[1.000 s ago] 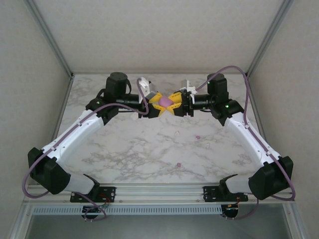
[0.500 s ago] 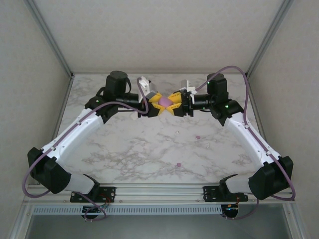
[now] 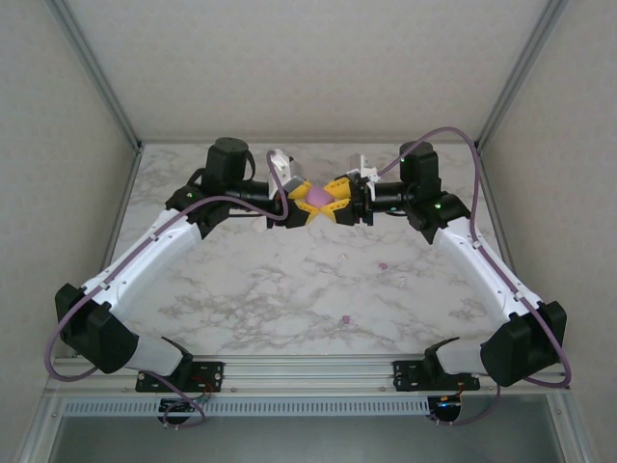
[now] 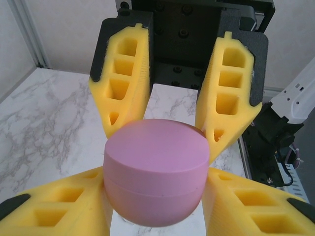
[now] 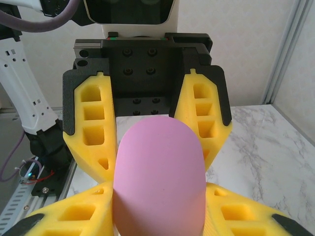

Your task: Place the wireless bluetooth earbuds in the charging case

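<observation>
Found left gripper (image 3: 301,204) and right gripper (image 3: 339,202) each part-closed on pink case (image 3: 321,198) at far centre, pinching it from left and right. Judged lid shut. Spotted earbuds (image 3: 383,265) loose on table (image 3: 241,289), near-right of case, closer to right gripper.

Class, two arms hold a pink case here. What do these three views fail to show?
- Inside of the pink case: left wrist view, lid down.
- Earbuds on the table: top view, specks too small to show shape.
- Case's outline: top view, mostly covered by the left gripper and right gripper.
- Case's lower end: right wrist view, cut off by the bottom edge.
</observation>
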